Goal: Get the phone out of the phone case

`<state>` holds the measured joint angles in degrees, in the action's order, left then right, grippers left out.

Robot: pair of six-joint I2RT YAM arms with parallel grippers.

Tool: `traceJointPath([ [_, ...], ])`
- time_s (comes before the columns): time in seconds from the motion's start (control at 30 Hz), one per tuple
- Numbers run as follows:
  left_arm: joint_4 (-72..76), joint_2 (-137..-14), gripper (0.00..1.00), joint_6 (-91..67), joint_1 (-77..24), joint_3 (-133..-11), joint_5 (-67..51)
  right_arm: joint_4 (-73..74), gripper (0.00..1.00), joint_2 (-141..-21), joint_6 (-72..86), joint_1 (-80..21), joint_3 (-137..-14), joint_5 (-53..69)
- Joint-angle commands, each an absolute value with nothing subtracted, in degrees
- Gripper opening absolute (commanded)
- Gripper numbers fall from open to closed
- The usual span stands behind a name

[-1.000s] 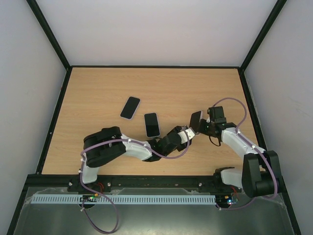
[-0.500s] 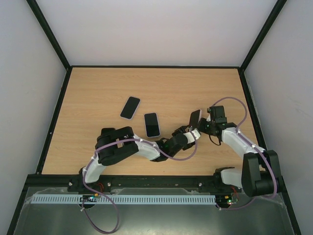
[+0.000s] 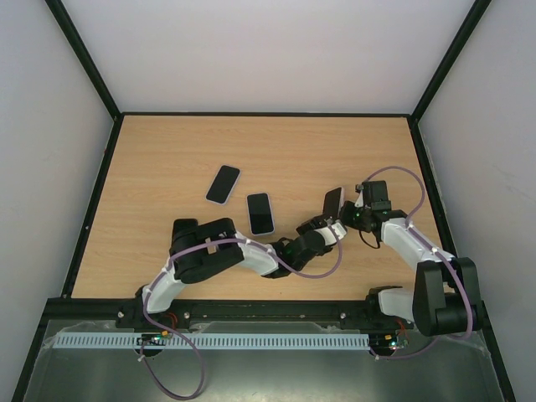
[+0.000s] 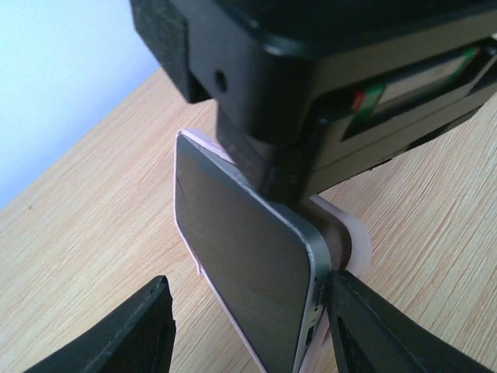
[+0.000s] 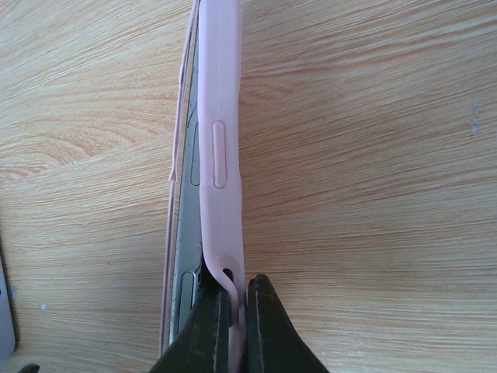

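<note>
A dark-screened phone (image 4: 248, 264) with a grey metal edge sits partly in a pale pink case (image 4: 351, 233), held up on edge above the table (image 3: 333, 202). My right gripper (image 5: 237, 326) is shut on the pink case's (image 5: 221, 132) peeled corner. The phone's grey edge (image 5: 186, 225) stands just left of it, with a gap to the case. My left gripper (image 4: 248, 334) is open, its jaws on either side of the phone's lower end. Its right finger (image 4: 373, 326) touches the phone's edge. Its left finger (image 4: 132, 326) is apart from it. In the top view the left gripper (image 3: 325, 224) is just below the phone.
Three other phones lie flat on the wooden table (image 3: 167, 167), two with light rims and a black (image 3: 223, 183) one partly hidden by the left arm, left of both grippers. Black frame rails border the table. The right arm's purple cable (image 3: 402, 180) loops above its wrist.
My left arm has stretched further right and forward, bringing its open gripper up round the held phone. The right gripper and the case have hardly moved.
</note>
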<state>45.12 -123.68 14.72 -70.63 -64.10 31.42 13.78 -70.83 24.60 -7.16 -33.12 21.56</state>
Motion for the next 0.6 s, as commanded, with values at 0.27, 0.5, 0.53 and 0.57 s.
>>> traceJointPath([
  [0.27, 49.1, -127.8, 0.51, 19.2, -70.9, -68.4, 38.2, 12.5, 0.02, -69.4, 23.9, -7.1, -32.8, 30.5],
  [0.5, 52.8, -129.1, 0.35, 21.7, -71.0, -68.2, 44.4, 13.0, 0.02, -68.3, 24.3, -7.1, -32.9, 34.9],
  [0.53, 53.3, -129.1, 0.31, 21.9, -71.0, -67.9, 45.1, 13.1, 0.02, -68.1, 24.3, -7.1, -32.9, 35.1],
  [0.57, 54.0, -128.9, 0.27, 22.1, -71.0, -67.7, 45.6, 13.1, 0.02, -68.0, 24.3, -7.1, -32.8, 35.2],
])
